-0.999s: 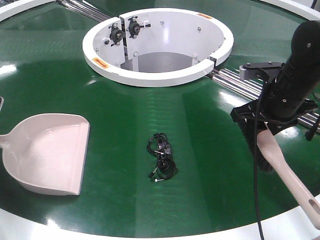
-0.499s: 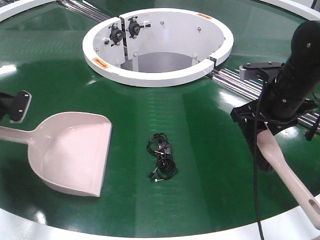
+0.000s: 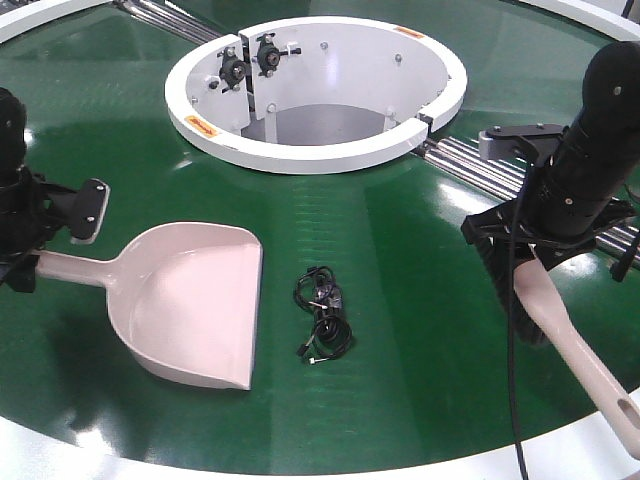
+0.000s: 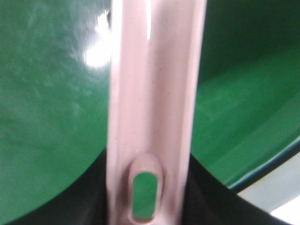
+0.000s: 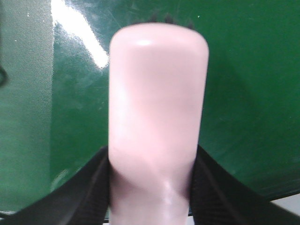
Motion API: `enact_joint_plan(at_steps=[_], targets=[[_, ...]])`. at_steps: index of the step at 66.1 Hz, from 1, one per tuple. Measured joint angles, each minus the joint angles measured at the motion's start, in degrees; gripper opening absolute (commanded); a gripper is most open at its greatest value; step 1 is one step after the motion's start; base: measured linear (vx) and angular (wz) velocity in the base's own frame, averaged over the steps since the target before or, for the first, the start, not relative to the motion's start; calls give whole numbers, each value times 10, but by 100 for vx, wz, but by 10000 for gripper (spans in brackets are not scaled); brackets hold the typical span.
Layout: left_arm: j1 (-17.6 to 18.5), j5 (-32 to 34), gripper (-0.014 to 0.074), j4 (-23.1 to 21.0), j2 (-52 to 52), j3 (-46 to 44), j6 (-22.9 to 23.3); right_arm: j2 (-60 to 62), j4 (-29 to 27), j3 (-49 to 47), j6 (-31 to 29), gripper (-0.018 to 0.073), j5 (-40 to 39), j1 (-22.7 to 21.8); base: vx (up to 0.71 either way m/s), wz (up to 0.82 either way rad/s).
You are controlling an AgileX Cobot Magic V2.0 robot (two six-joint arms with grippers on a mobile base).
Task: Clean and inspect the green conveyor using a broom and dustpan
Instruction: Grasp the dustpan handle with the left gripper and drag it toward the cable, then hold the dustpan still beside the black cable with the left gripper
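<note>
- Held the dustpan by its handle in the closed left gripper, pan low over the conveyor, lip facing right.
- Saw a black cable tangle just beyond that lip, between pan and broom.
- Gripped the broom in the closed right gripper, bristles down, well right of the cable tangle, with the right arm nearer.

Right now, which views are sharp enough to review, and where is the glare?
Front-facing view: sharp, soft reflections on the green conveyor. Left wrist view: dustpan handle blurred, white glare patch beside it. Right wrist view: broom out of focus, glare streak upper left.
</note>
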State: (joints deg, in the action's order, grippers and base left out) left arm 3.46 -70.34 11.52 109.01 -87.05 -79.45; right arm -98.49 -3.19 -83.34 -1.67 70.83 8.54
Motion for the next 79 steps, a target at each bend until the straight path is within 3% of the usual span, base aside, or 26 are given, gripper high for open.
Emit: enact_joint_plan(at_steps=[38,79], targets=[[39,0,-8,-25,0,0,21,0,0,0,0,-3,0,0,0,0],[40,0,-7,-42,0,0,22,0,0,0,0,-3,0,0,0,0]])
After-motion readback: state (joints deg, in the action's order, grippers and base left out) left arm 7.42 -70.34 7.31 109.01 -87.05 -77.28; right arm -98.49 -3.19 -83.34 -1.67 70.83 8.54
